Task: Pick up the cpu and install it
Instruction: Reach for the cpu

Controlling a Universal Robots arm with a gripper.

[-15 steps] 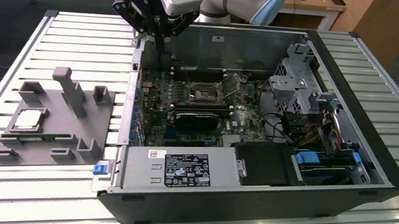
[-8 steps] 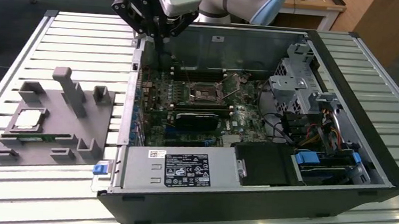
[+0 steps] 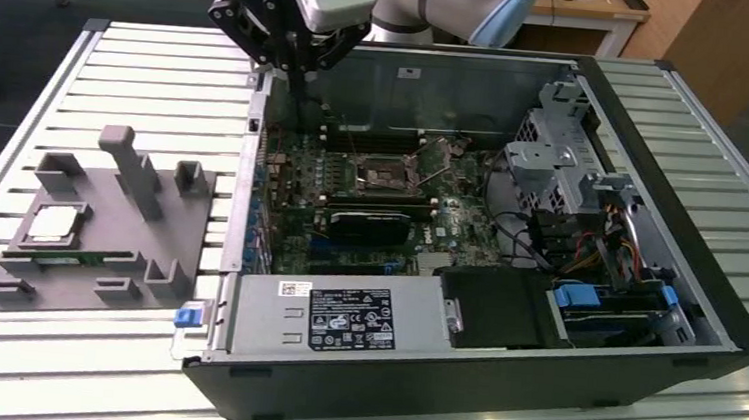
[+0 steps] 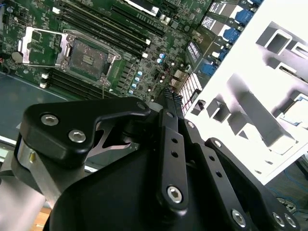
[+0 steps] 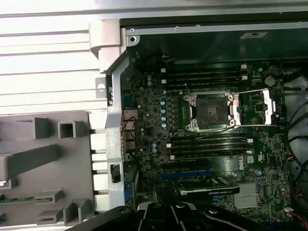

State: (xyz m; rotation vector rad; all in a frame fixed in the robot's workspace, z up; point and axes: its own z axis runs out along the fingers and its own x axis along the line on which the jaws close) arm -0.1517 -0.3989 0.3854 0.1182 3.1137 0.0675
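While your black two-fingered end effector (image 3: 304, 72) hangs above the far corner of the open black computer case (image 3: 468, 388), on the exterior view's left, its fingers are drawn narrow, tips together, and you have nothing held between them. You can see the same end effector (image 4: 170, 96) in the second wrist view, its linkages converging to one point over the case wall. The small flat square cpu (image 3: 55, 225), silvery-grey on top with a thin pale edge, is well apart from it. It lies flat in a recess of the grey moulded fixture tray (image 3: 143, 252), which sits on the pale slatted metal counter (image 3: 158, 73) beside the case, towards the exterior view's left. Just in front of the cpu on that tray you have a long green memory stick (image 3: 70, 258) lying in its own slot. Inside the case, the green motherboard (image 3: 295, 234) lies flat, and the square metal-framed processor socket (image 3: 388, 178) near its middle is bare. In the first wrist view you look straight down on that socket (image 5: 211, 111), and its silvery retention frame (image 5: 267, 108) is swung open to one side. The second wrist view shows you the socket (image 4: 86, 58) past the end effector's knuckles, with the frame (image 4: 36, 45) folded back beside it.
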